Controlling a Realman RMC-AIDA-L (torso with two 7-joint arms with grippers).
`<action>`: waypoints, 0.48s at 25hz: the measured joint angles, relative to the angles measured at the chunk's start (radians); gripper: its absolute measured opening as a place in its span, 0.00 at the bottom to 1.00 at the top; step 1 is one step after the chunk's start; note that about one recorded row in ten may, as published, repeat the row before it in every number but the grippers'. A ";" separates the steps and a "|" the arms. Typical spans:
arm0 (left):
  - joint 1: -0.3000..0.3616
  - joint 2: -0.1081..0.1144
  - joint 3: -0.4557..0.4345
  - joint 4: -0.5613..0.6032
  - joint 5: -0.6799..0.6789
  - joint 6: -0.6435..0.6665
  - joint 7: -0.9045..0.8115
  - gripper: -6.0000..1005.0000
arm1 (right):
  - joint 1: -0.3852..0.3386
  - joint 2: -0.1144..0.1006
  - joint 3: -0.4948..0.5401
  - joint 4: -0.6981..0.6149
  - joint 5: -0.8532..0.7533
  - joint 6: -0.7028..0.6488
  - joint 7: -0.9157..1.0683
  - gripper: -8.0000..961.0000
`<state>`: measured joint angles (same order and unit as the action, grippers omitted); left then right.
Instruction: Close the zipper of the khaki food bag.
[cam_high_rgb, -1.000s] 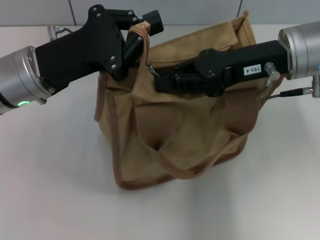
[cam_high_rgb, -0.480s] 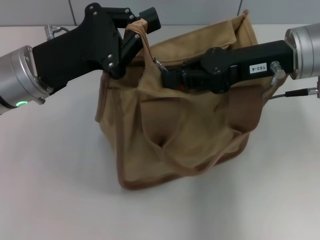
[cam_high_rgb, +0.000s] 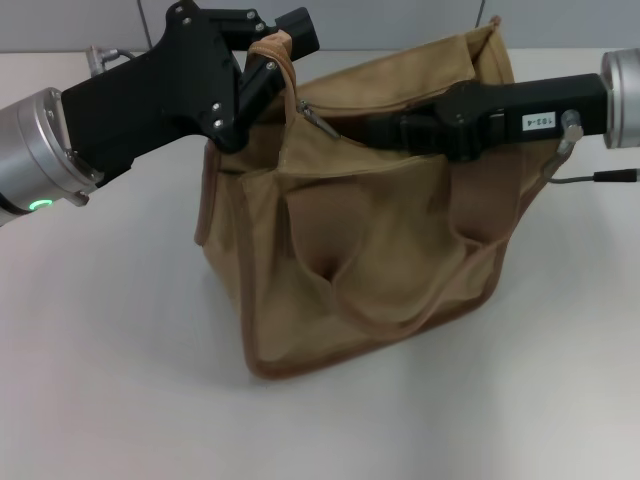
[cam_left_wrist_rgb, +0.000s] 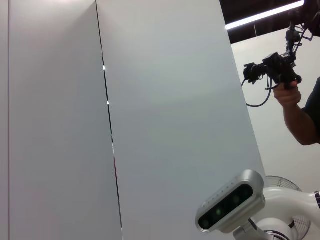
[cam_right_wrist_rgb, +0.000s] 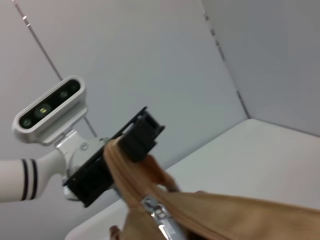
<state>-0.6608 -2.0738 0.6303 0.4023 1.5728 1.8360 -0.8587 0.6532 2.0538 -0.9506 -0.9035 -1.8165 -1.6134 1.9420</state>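
- Left gripper (cam_high_rgb: 272, 52): reaches in from the left of the head view, its black body angled up toward the bag's near-left top corner. Its fingers are closed on the tan fabric at the zipper's end, pinching the loop at its crest and holding it raised above the bag's rim. The right wrist view shows the same gripper (cam_right_wrist_rgb: 135, 137) farther off, black jaws clamped on the tan fabric.
- Khaki food bag (cam_high_rgb: 360, 260): stands on the white table (cam_high_rgb: 110, 350) between the two arms, its front pocket facing the camera and a handle (cam_high_rgb: 345, 300) drooping over that face. Brown piping edges the base and corners. The body leans and sags; the top is pulled into a ridge running from the held fabric toward the right.
- Zipper (cam_high_rgb: 312, 118): the small silver slider and pull tab sit on the top ridge, just right of the held fabric and close below the left gripper. In the right wrist view the slider (cam_right_wrist_rgb: 159, 216) shows at the end of the tan tape.
- Right gripper (cam_high_rgb: 385, 130): lies across the bag's top from the right, tip to the right of the slider and apart from it. Whether its fingers are parted or closed cannot be told.
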 joint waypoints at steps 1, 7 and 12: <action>0.000 0.000 0.000 0.000 0.000 0.000 0.000 0.01 | -0.003 -0.001 0.012 -0.001 -0.001 -0.001 -0.004 0.04; -0.003 0.001 0.000 0.000 0.000 0.000 0.000 0.01 | -0.023 -0.002 0.096 0.005 0.034 -0.072 -0.050 0.01; -0.003 0.002 0.007 0.000 0.000 0.012 0.001 0.01 | -0.012 0.000 0.104 0.038 0.048 -0.103 -0.082 0.01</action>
<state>-0.6641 -2.0723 0.6368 0.4018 1.5729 1.8479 -0.8573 0.6414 2.0541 -0.8467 -0.8658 -1.7681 -1.7169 1.8600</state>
